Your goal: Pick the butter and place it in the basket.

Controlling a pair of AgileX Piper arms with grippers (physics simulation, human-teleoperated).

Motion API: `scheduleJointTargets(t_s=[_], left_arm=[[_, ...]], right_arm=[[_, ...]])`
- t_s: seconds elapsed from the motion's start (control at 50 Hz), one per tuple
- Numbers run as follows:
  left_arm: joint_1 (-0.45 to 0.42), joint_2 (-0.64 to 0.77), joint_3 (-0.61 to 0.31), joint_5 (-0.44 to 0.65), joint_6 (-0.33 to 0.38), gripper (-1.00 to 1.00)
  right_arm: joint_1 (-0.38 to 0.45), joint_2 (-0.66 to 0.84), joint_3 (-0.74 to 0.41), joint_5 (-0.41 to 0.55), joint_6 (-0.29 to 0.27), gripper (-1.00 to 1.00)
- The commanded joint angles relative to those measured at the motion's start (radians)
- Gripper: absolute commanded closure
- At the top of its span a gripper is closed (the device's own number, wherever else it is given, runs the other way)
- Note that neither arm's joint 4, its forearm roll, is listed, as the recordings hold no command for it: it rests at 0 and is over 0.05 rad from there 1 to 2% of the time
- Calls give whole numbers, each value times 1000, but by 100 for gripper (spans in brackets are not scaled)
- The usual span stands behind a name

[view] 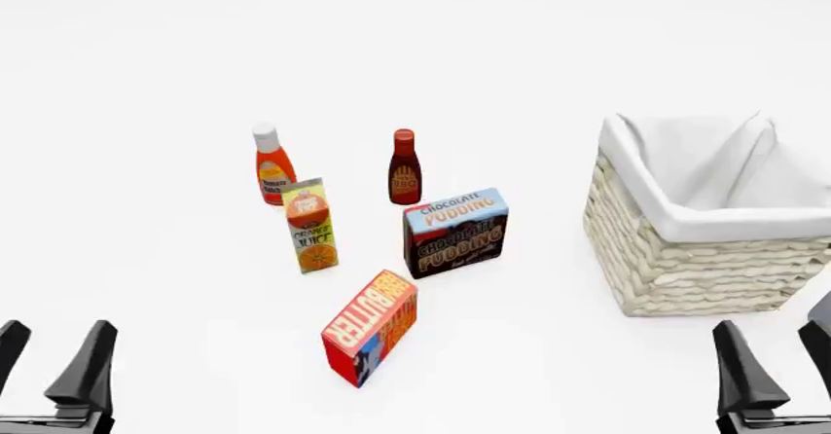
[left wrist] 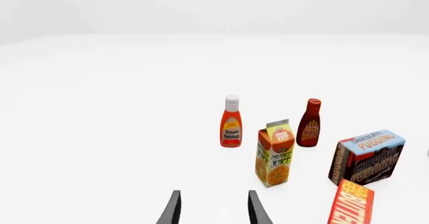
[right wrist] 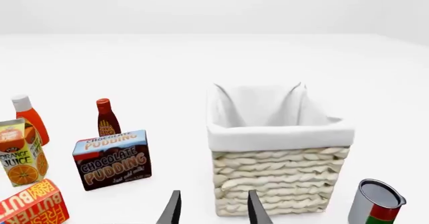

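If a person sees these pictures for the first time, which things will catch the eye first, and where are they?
The big wicker basket with its white lining stands on the right. The red butter box lies near the front centre, with the chocolate pudding box just behind it. Both the left pincer and the right pincer wait open at the near corners.

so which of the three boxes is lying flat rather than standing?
The butter, the long red box nearest the arms. The chocolate pudding box and orange juice carton both stand upright behind it.
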Motion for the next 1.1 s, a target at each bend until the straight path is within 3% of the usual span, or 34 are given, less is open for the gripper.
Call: scheduleJointTargets(t_s=[0.02, 0.16, 0.22, 0.28, 0.34, 0.38, 0.42, 0.52, 0.58, 0.9, 0.94, 0.98, 1.04, 1.1], left_arm=[[0, 4, -3, -1, 0, -100], [0, 4, -3, -1, 0, -100], [0, 4, -3, -1, 0, -100], [0, 4, -3, -1, 0, -100], [0, 4, -3, -1, 0, -100], [0, 4, -3, -1, 0, -100], [0, 4, -3, -1, 0, -100], [0, 4, -3, -1, 0, -100], [0, 4, -3, -1, 0, -100], [0, 4, -3, -1, 0, -100], [0, 4, -3, -1, 0, -100], [0, 4, -3, -1, 0, -100], [0, 4, -3, -1, 0, -100], [0, 4, -3, -1, 0, -100]], right_arm=[[41, 0, -7, 12, 7, -100], [44, 31, -5, 8, 27, -100], [69, 53, -14, 7, 125, -100], [79, 179, -3, -69, 97, -100], [78, 143, -6, -49, 47, -100], [87, 122, -10, -25, 66, -100], [70, 197, -12, -61, 79, -100], [111, 168, -53, 3, 102, -100], [128, 274, -85, -4, 148, -100], [219, 240, -234, 175, 107, -100], [228, 238, -260, 199, 118, -100], [214, 234, -277, 220, 164, -100], [233, 231, -321, 261, 145, -100], [240, 255, -347, 279, 164, -100]])
